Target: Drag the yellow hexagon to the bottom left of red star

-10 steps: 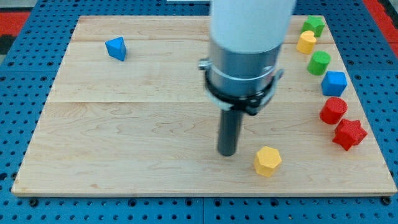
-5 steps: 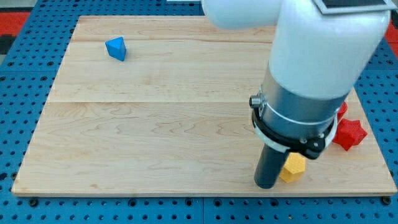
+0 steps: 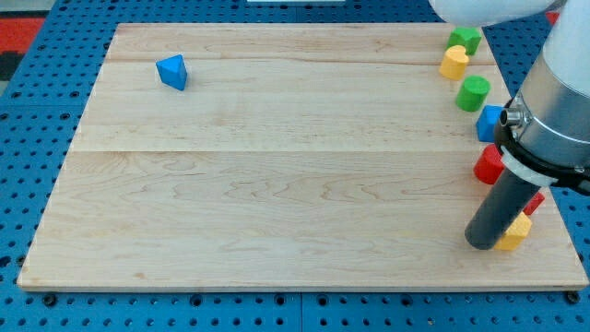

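The yellow hexagon (image 3: 516, 232) lies near the board's bottom right corner, partly hidden behind my rod. My tip (image 3: 481, 243) rests on the board touching the hexagon's left side. The red star (image 3: 534, 201) sits just above and right of the hexagon, largely covered by the rod and the arm's body; only a sliver shows.
Down the right edge stand a green block (image 3: 466, 39), a yellow block (image 3: 454, 63), a green cylinder (image 3: 474, 93), a blue block (image 3: 489, 122) and a red block (image 3: 488, 165). A blue block (image 3: 172, 71) lies at the top left. The board's right edge (image 3: 567, 242) is close to the hexagon.
My tip moved right across the lower board, pushing the yellow hexagon right until it sits just below-left of the red star. The arm now covers the star.
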`<control>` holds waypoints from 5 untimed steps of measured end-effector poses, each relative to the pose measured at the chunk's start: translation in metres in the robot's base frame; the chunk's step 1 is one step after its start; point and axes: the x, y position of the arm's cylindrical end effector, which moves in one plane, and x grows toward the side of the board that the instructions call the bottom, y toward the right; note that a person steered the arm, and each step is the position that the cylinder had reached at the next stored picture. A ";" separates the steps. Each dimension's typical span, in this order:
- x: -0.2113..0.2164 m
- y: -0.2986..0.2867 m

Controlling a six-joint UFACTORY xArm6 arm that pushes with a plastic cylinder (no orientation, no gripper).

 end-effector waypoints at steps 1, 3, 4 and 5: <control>0.023 0.002; 0.026 0.015; 0.012 -0.013; -0.023 -0.023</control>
